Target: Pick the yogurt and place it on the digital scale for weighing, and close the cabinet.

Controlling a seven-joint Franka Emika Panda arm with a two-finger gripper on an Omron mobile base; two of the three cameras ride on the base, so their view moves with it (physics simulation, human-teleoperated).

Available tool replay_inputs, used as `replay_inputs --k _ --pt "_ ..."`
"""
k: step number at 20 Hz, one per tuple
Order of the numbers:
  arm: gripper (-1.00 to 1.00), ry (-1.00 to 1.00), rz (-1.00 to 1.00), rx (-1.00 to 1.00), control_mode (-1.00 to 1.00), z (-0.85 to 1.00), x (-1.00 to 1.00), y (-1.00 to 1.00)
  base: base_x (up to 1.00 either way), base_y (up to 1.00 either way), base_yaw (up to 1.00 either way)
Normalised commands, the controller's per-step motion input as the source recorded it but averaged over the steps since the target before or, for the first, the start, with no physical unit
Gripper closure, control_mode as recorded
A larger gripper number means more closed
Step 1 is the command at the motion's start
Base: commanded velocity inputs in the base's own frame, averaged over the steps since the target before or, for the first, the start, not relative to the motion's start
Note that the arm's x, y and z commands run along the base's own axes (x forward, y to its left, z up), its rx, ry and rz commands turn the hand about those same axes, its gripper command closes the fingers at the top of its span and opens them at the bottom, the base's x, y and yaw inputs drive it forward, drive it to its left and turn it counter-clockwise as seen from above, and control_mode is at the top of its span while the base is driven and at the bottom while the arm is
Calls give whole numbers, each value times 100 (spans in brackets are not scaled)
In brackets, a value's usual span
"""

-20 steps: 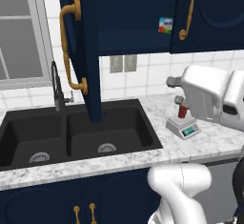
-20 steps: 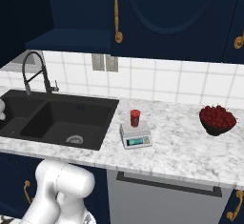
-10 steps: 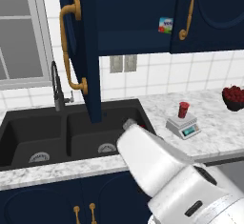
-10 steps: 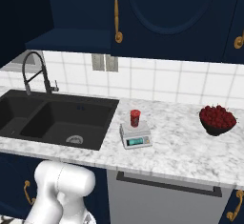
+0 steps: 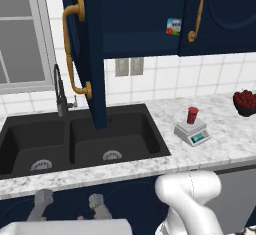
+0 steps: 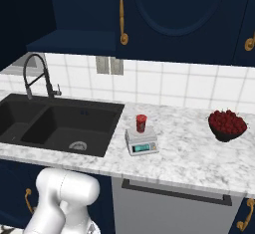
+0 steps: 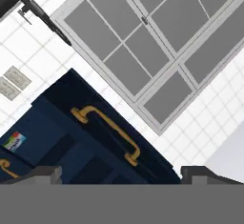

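Note:
The yogurt [image 5: 192, 114] [image 6: 141, 123], a small red cup, stands upright on the digital scale [image 5: 194, 134] [image 6: 142, 144] on the marble counter right of the sink. The cabinet's left door [image 5: 92, 54] [image 7: 97, 147] hangs open, its edge toward me, with a long brass handle [image 5: 75, 49] [image 7: 107, 132]. The right door [image 5: 220, 14] [image 6: 174, 14] is shut. My gripper [image 5: 69, 202] [image 7: 121, 175] sits low in front of the sink, fingers pointing up, open and holding nothing. It is well left of the scale and below the open door.
A black double sink [image 5: 75, 141] [image 6: 55, 123] with a dark faucet [image 5: 60, 91] [image 6: 37, 73] lies left of the scale. A dark bowl of red fruit [image 5: 246, 101] [image 6: 227, 125] stands at the right. A blue-green carton [image 5: 173, 26] [image 7: 14, 141] sits inside the cabinet. A window [image 7: 143, 42] is left.
The arm has swung from beside the scale down and left across the left base view, and the gripper now points up in front of the sink. Yogurt and scale have not moved.

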Motion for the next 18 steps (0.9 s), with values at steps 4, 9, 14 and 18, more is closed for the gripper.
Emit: replay_inputs --k 4,9,14,18 --pt "-100 2 -12 2 -100 -13 43 100 0 0 0" --pt "-100 3 -5 1 -100 2 72 100 0 0 0" --pt "-100 6 -2 0 -100 4 100 48 0 0 0" --pt "-100 1 -10 2 -100 2 100 7 0 0 0"
